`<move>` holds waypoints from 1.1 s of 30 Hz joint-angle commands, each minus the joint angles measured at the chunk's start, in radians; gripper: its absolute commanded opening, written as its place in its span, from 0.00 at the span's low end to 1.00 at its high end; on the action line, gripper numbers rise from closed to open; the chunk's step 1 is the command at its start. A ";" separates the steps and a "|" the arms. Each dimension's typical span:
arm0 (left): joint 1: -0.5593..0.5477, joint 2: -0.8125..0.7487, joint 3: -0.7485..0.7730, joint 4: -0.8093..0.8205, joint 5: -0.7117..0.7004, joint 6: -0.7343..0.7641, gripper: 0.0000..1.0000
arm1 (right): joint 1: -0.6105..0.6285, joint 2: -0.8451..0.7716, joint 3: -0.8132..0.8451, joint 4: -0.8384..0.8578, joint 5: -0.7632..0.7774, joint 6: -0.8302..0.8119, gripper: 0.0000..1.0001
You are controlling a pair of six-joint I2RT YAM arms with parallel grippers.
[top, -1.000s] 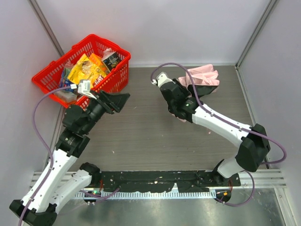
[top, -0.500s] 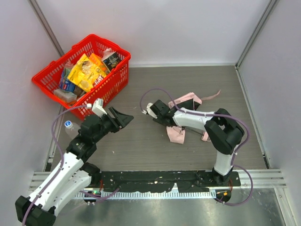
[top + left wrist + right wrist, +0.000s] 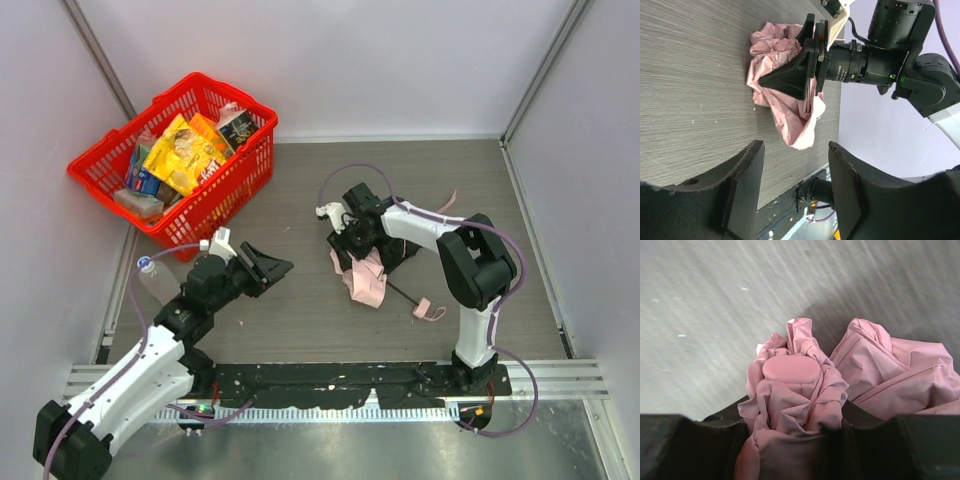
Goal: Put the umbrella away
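The pale pink umbrella [image 3: 366, 279] lies crumpled on the middle of the table. Its thin black shaft [image 3: 402, 295] runs toward the near right and ends at the pink handle and loop [image 3: 428, 309]. My right gripper [image 3: 350, 238] is shut on the bunched fabric at the umbrella's top end. In the right wrist view the round pink cap [image 3: 791, 369] stands just beyond the gripper [image 3: 792, 440], with folds squeezed between the fingers. My left gripper [image 3: 276, 268] is open, empty and to the left of the umbrella. The left wrist view shows the fabric [image 3: 790, 117] beyond its gripper [image 3: 795, 175].
A red basket [image 3: 240, 185] full of snack packs stands at the far left corner. A clear plastic bottle [image 3: 158, 279] stands by the left wall, beside my left arm. Grey walls close in the table on three sides, and a black rail [image 3: 330, 380] runs along the near edge.
The right arm carried the umbrella from the far right to the table's middle. The left arm dropped nearer and swung right toward it, its jaws narrowing.
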 commanded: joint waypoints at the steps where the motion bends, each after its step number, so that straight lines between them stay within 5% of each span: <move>1: -0.041 0.084 -0.034 0.229 0.008 -0.087 0.63 | -0.008 0.128 -0.087 -0.032 -0.451 0.129 0.01; 6: -0.179 0.223 0.003 0.354 -0.131 -0.133 0.79 | -0.059 0.163 -0.077 -0.022 -0.573 0.124 0.01; 14: -0.244 0.427 -0.031 0.436 -0.383 -0.371 0.64 | -0.066 0.174 -0.061 -0.021 -0.564 0.104 0.01; 20: -0.221 0.582 0.005 0.467 -0.311 -0.502 0.86 | -0.020 0.127 -0.083 0.034 -0.383 0.086 0.01; 25: -0.192 0.654 0.022 0.515 -0.285 -0.494 0.89 | 0.013 0.097 -0.112 0.119 -0.307 0.106 0.01; 33: -0.156 0.894 0.045 0.881 -0.101 -0.388 0.95 | 0.019 0.099 -0.086 0.093 -0.338 0.089 0.01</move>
